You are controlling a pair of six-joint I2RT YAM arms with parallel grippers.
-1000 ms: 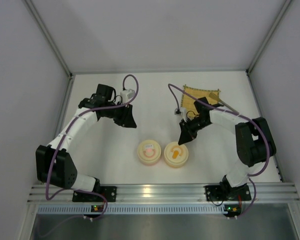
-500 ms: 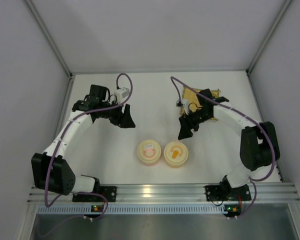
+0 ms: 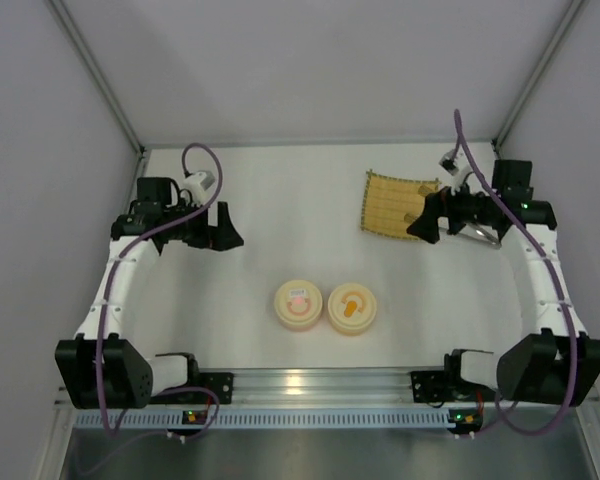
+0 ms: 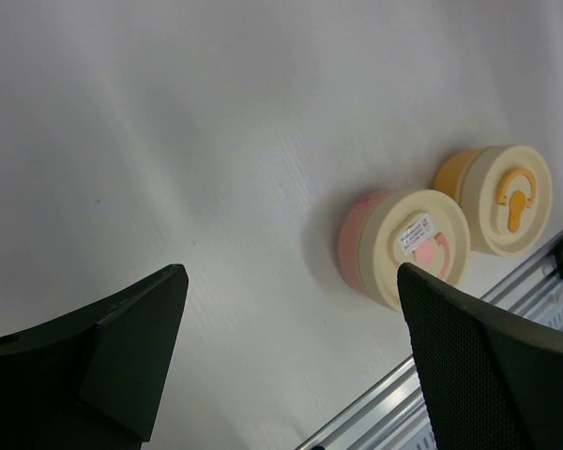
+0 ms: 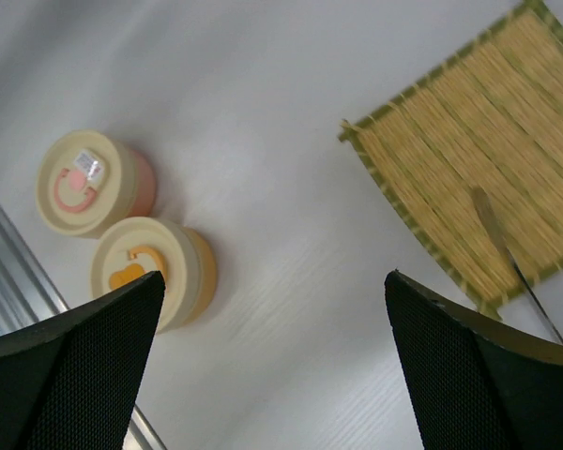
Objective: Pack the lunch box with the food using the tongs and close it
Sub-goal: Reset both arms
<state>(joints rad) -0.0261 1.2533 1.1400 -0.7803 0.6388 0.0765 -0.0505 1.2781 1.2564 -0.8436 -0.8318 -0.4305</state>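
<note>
The lunch box shows as two round tubs, each under a cream lid: a pink one and an orange one. They stand side by side near the front edge. The slim tongs lie across the near corner of the bamboo mat. No food is in view. My left gripper hangs open over bare table, left of the tubs. Open as well, my right gripper hovers at the mat's right edge. Neither holds anything.
White walls close the table in at the back and on both sides. An aluminium rail runs along the front edge, just in front of the tubs. The right arm's forearm partly covers the mat's right side.
Both arms have swung outward from the tubs, the left toward the left wall, the right to the mat's right side. Both grippers have opened wide.
</note>
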